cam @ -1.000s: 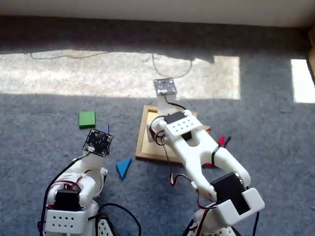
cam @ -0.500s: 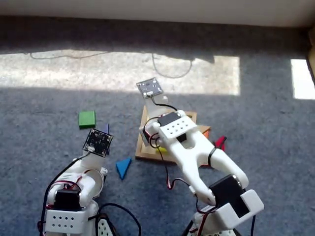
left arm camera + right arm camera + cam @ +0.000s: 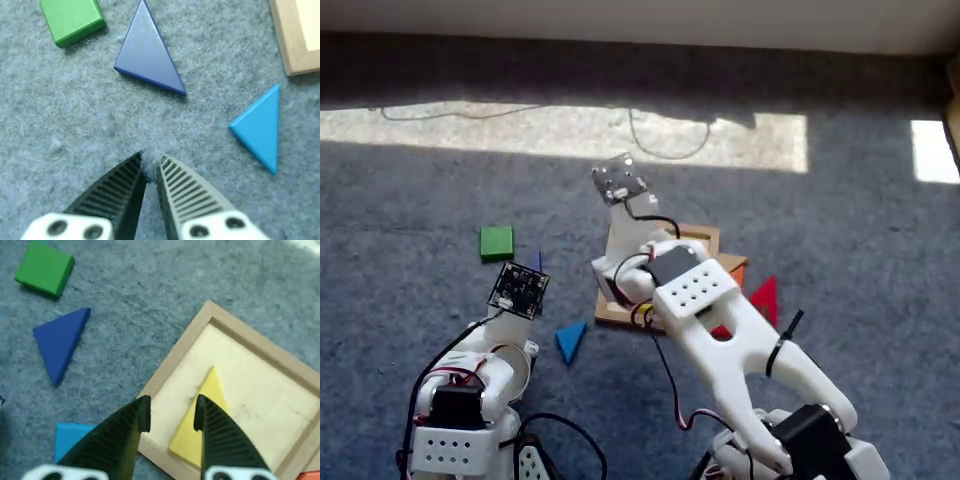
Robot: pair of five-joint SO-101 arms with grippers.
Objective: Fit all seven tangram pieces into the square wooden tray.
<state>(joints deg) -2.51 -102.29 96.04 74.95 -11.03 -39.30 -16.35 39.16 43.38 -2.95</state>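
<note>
Lift partly open right claw (image 3: 172,407) straight up from tray (image 3: 177,352) edge, without dragging yellow triangle (image 3: 211,390) lying flat inside near that edge. Next, open nearly-together left claw (image 3: 150,160), hovering over carpet, before dropping onto dark blue triangle (image 3: 147,52) just ahead.

Legible text, labels, brands, numbers, signs: none is being displayed on any surface in view.
</note>
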